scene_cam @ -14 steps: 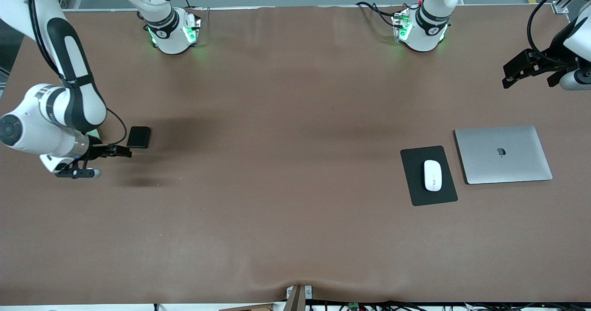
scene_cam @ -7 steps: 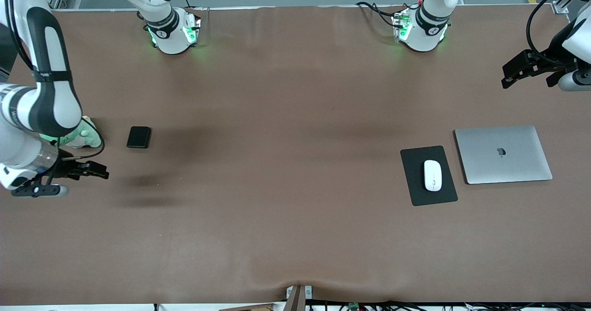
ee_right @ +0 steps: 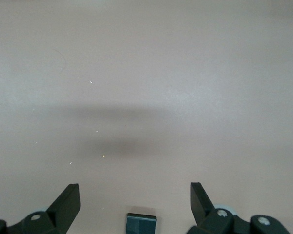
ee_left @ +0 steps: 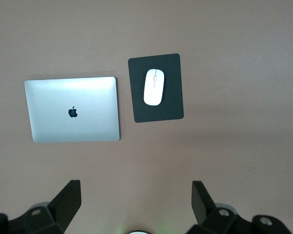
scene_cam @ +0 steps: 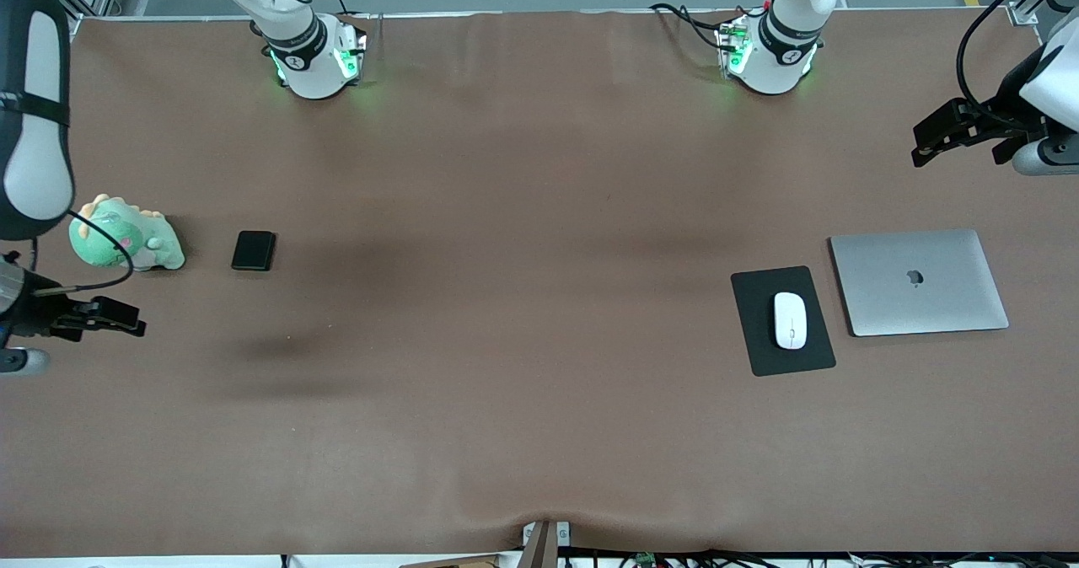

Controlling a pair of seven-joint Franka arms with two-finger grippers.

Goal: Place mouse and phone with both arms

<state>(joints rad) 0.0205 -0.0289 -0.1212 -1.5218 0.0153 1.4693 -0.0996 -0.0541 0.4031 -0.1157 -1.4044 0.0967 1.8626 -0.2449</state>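
In the front view the mouse (scene_cam: pixel 790 320) lies on the black mouse pad (scene_cam: pixel 782 321) toward the left arm's end of the table (scene_cam: pixel 523 298), just beside a closed silver laptop (scene_cam: pixel 918 281). The phone (scene_cam: pixel 254 250) lies flat on the table toward the right arm's end, near a green plush dinosaur (scene_cam: pixel 125 243). The left gripper (scene_cam: pixel 942 136) hangs above the table's edge at its own end, well apart from the laptop. The right gripper (scene_cam: pixel 110 317) hangs over the table's edge near the plush toy, clear of the phone. In the left wrist view the left gripper (ee_left: pixel 136 202) is spread wide and holds nothing, with mouse (ee_left: pixel 154 87), pad (ee_left: pixel 156 87) and laptop (ee_left: pixel 72 116) all below it. In the right wrist view the right gripper (ee_right: pixel 135 202) is likewise spread and empty, the phone's (ee_right: pixel 141 224) edge showing between its fingers on the bare table.
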